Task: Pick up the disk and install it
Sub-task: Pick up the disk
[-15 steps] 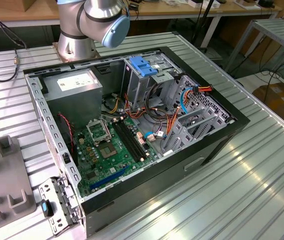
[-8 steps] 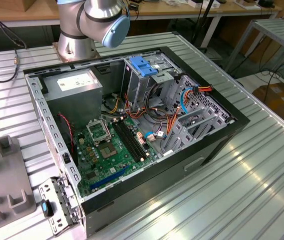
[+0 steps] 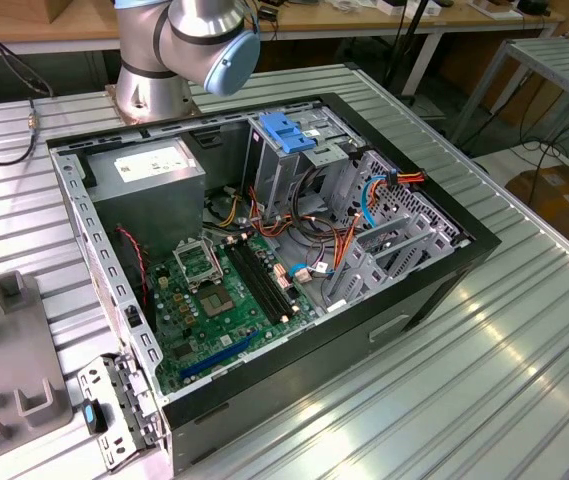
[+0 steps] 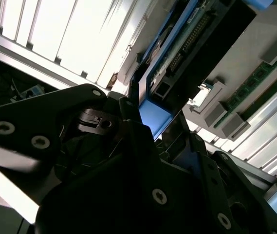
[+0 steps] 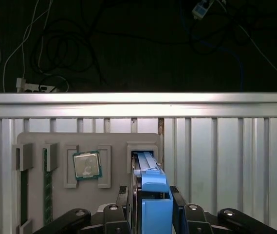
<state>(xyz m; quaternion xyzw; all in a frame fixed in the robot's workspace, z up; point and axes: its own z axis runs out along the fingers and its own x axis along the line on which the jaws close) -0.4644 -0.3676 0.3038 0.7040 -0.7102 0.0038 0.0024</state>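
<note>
Starting with the exterior view, I count one open computer case in the middle of the slatted metal table, with the arm rising from its base at the table's far edge. Inside the case I see one green motherboard, one grey power-supply box and one blue latch on top of the metal cage. One grey tray lies at the table's edge on the exterior view's left.

In the first wrist view the gripper is nearly closed - its two black fingers stand tight against either side of the disk, so I read it as clamped on it. The disk stands on its edge, one blue rail facing the camera, with its far end at the slot in a corner of the tray close to the table's edge rail. On that tray I also count one processor chip in a square pocket and two memory sticks in narrow slots along the opposite side.

In the second wrist view the disk's blue end sits between the black fingers, and its underside with the circuit board runs away from them. Beside it lie the tray's grey blocks and two green memory sticks.
</note>
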